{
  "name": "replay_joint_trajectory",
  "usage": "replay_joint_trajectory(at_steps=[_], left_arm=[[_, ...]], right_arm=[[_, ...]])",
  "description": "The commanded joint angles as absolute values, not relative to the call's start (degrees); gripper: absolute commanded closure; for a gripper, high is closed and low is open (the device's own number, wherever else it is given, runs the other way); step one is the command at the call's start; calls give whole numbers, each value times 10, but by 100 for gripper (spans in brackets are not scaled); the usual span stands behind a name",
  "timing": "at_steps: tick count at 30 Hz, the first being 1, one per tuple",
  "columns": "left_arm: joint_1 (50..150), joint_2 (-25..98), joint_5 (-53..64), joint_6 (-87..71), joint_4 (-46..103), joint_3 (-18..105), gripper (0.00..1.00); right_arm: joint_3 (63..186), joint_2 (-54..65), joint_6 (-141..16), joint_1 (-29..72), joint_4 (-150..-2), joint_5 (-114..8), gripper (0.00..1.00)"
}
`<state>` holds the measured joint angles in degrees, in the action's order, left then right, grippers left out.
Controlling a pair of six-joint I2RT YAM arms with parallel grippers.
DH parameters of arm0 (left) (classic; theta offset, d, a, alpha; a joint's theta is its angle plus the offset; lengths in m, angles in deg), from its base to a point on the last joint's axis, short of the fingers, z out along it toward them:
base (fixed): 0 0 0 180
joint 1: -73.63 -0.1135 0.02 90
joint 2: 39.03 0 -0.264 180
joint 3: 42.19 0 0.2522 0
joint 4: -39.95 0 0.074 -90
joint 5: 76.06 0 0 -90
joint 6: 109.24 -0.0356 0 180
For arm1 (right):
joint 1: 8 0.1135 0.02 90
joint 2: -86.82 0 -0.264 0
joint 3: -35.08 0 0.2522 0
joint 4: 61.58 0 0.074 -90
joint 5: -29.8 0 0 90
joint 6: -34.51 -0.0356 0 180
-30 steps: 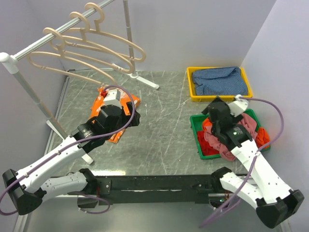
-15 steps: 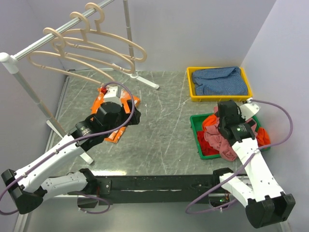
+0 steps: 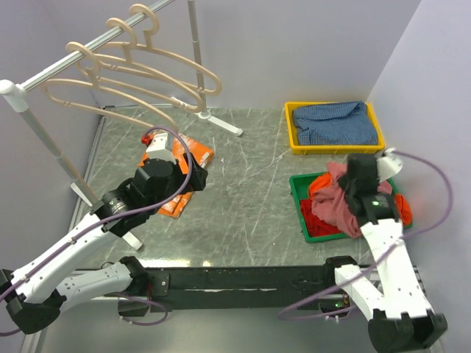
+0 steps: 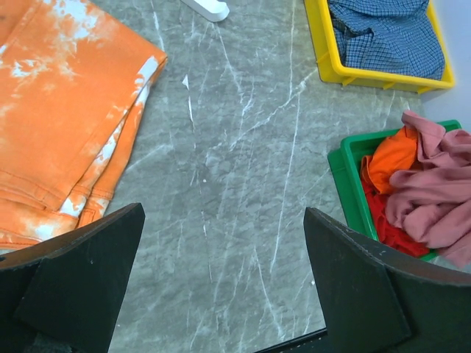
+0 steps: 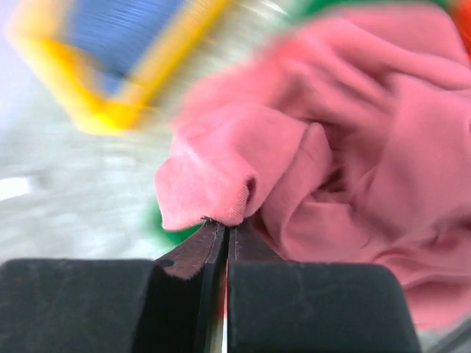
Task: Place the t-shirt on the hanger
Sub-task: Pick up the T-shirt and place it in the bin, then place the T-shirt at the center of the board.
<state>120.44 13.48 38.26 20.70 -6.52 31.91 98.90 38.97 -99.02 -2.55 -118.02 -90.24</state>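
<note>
The dusty-rose t-shirt is bunched over the green bin, and part of it is raised. My right gripper is shut on a folded edge of it. In the right wrist view the jaws meet on that pink fold of the t-shirt. Three pale beige hangers hang on the rail at the far left, well away from both grippers. My left gripper hovers open above the table beside the orange cloth, its fingers wide apart with nothing between them. The t-shirt also shows in the left wrist view.
An orange cloth with white marks lies under the left arm. A bright red-orange garment stays in the green bin. A yellow bin with a blue checked cloth stands behind it. The rack's post and foot stand at the back.
My right gripper has shut on the t-shirt and drawn it up and to the right over the green bin. The left arm has pulled back slightly to the left, still open.
</note>
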Motion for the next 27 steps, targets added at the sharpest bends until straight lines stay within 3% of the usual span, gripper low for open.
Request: replay_joint_trajectory(at_steps=[1, 12, 17, 23, 24, 25, 27], left_arm=[[1203, 120, 400, 216, -79, 341, 4], [1204, 119, 425, 206, -85, 397, 4], [1203, 127, 443, 203, -92, 417, 4], [1202, 133, 453, 207, -101, 421, 4], [1202, 134, 451, 208, -103, 419, 4], [1203, 134, 449, 208, -104, 416, 4], [1202, 133, 444, 208, -101, 398, 4]], right_arm=[[1147, 429, -979, -26, -1181, -782, 100], [1417, 345, -1002, 8, -1060, -536, 100], [1532, 250, -972, 168, -1053, -598, 100], [1475, 216, -957, 289, -999, -637, 100], [1455, 209, -958, 290, -1003, -630, 96], [1443, 200, -959, 290, -1007, -627, 77], [1357, 209, -956, 290, -986, -640, 53]])
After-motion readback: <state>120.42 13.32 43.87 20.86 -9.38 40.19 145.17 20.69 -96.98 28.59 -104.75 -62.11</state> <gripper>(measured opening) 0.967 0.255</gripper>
